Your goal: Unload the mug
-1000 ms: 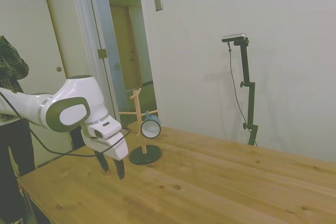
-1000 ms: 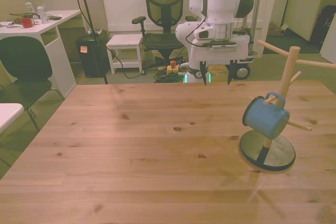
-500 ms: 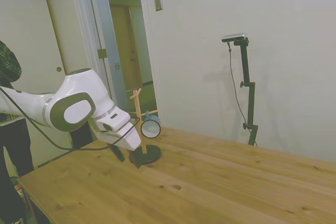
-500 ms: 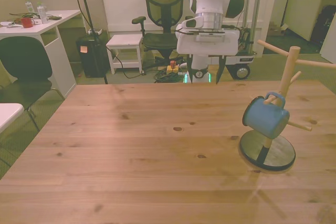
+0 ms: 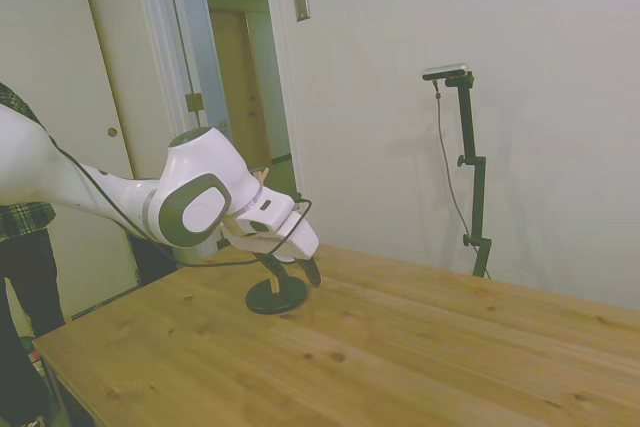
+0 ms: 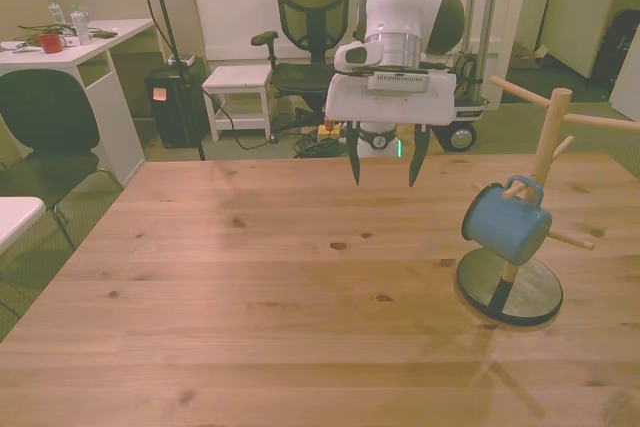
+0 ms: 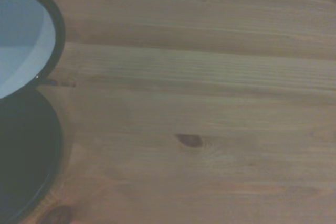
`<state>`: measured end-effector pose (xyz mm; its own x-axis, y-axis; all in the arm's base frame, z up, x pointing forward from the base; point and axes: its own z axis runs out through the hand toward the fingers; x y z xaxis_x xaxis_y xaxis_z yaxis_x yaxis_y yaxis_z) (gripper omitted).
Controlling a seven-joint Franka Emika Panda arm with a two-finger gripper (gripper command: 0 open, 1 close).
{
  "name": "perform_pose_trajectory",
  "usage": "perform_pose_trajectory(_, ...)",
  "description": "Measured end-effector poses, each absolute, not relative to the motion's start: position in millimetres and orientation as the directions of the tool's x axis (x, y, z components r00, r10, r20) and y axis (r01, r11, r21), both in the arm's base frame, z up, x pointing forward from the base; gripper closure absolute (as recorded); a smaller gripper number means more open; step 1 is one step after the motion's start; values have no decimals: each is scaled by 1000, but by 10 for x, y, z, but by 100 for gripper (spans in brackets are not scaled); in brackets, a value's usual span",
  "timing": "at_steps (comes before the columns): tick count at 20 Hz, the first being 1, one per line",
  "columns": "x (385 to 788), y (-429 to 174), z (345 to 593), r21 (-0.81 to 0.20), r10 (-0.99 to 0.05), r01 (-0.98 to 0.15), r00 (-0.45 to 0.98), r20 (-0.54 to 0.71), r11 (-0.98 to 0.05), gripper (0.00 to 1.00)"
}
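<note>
The mug [image 6: 504, 223] hangs by its handle on the wooden stand [image 6: 545, 162], not yet unloaded. The gripper [image 6: 383, 155] hovers above the desk [image 6: 250, 287], well apart, jaws spread wide and empty. Approach, grasp and removal remain.

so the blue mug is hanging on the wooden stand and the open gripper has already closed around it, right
Not quite. The mug does hang on the wooden stand, but the gripper is open and empty, off toward the front view's left of the mug and not touching it. The front view shows the gap.
</note>
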<state>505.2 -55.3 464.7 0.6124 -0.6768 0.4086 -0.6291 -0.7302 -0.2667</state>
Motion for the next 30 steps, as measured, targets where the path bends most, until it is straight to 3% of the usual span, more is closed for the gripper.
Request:
perform_pose_trajectory(16,5511,-141,4465,-355,-551,-422,639,537,-834,0)
perform_pose_trajectory(30,6015,59,4267,-422,-490,-277,662,567,-863,0)
